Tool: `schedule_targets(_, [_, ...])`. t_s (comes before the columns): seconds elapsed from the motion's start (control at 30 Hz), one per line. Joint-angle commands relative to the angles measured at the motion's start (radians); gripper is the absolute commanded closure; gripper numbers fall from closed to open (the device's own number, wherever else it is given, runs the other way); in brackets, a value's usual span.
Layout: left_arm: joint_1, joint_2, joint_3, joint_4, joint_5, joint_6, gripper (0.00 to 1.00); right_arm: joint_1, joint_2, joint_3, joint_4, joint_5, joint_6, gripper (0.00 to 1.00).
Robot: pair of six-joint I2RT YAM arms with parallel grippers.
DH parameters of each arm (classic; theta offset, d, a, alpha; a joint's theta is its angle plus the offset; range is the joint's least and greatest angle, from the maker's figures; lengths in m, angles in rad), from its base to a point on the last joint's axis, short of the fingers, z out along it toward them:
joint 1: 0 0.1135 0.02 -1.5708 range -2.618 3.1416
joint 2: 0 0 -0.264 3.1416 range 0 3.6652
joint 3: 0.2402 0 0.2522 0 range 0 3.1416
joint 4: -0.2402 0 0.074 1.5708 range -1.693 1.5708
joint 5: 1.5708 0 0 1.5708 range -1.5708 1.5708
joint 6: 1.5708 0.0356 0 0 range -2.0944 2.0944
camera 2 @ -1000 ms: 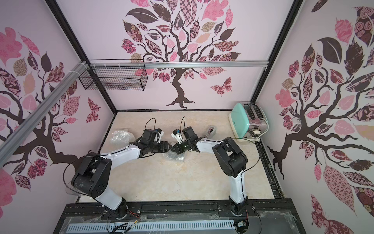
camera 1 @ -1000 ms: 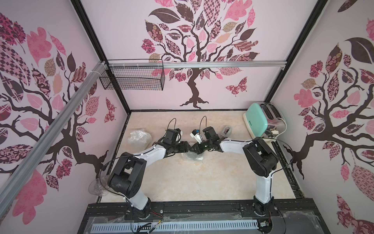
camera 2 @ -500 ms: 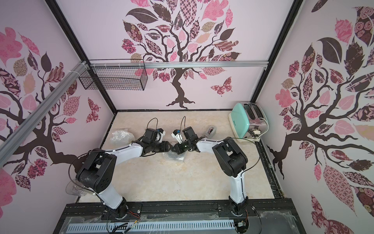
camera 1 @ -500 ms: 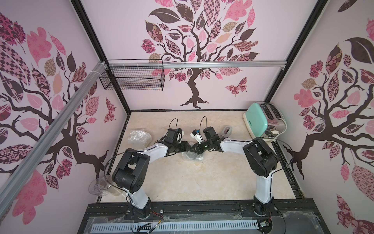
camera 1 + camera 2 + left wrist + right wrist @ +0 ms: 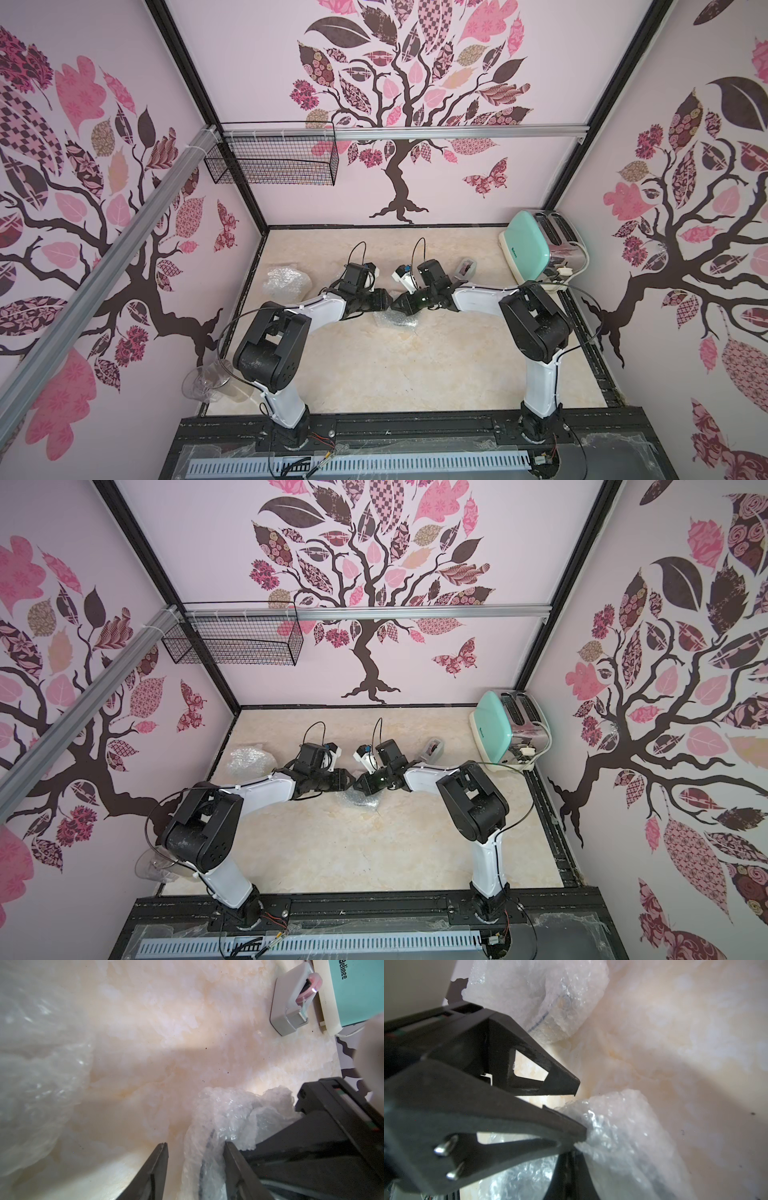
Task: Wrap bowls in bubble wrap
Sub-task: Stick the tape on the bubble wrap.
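Over the marbled bench [image 5: 374,374], we saw that the left arm [image 5: 316,307] had shifted its elbow in the past second while the left claw [image 5: 195,1145] narrowed, its jaws still apart around a fold of the bubble wrap [image 5: 392,322] bundled mid-bench. The right claw [image 5: 572,1159] sat closed, pinching the same bundle. We judged a fold was being gathered, the bowl inside hidden. A second wrapped bowl [image 5: 286,282] lay near the left wall. The mint toaster [image 5: 536,245] carried lettering [image 5: 344,971] reading "Belinee"; the grey tape dispenser [image 5: 291,1001] showed no legible writing.
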Motion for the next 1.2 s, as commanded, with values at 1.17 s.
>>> schedule_targets(1.17, [0.001,-0.017,-0.051,0.020,-0.025,-0.008,0.54,0.003,-0.243,-0.109,0.022,0.029,0.065,0.60])
